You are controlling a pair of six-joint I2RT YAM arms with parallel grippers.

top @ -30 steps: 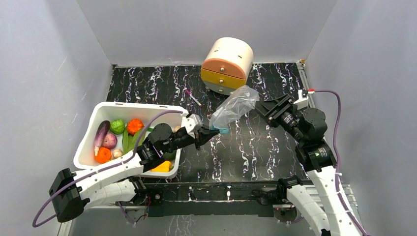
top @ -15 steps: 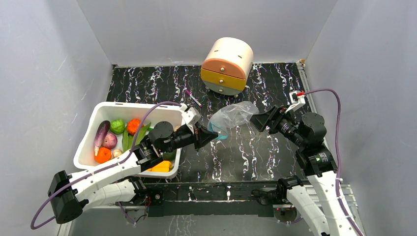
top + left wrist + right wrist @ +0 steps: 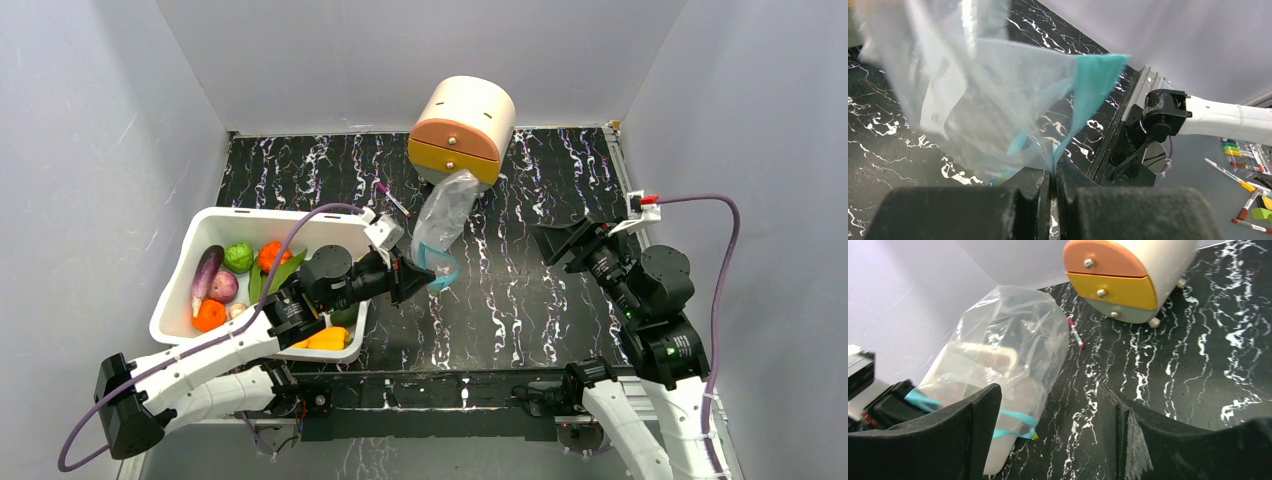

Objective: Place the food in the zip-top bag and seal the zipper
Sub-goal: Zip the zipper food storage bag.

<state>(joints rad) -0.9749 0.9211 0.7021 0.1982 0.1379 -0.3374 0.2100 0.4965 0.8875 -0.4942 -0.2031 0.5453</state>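
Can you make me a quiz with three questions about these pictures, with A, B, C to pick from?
1. Where is the food?
A. in the white tub
B. in a blue bowl
C. on a plate

2. What colour is the zipper on the zip-top bag?
A. red
B. blue-green
C. black

3. How is the right end effector?
A. open, holding nothing
B. shut on a spoon
C. shut on a cup

Answers:
1 A, the fruits and vegetables lie inside the tub.
2 B, the strip along the bag's mouth is blue-green.
3 A, its fingers stand wide apart with nothing gripped between them.
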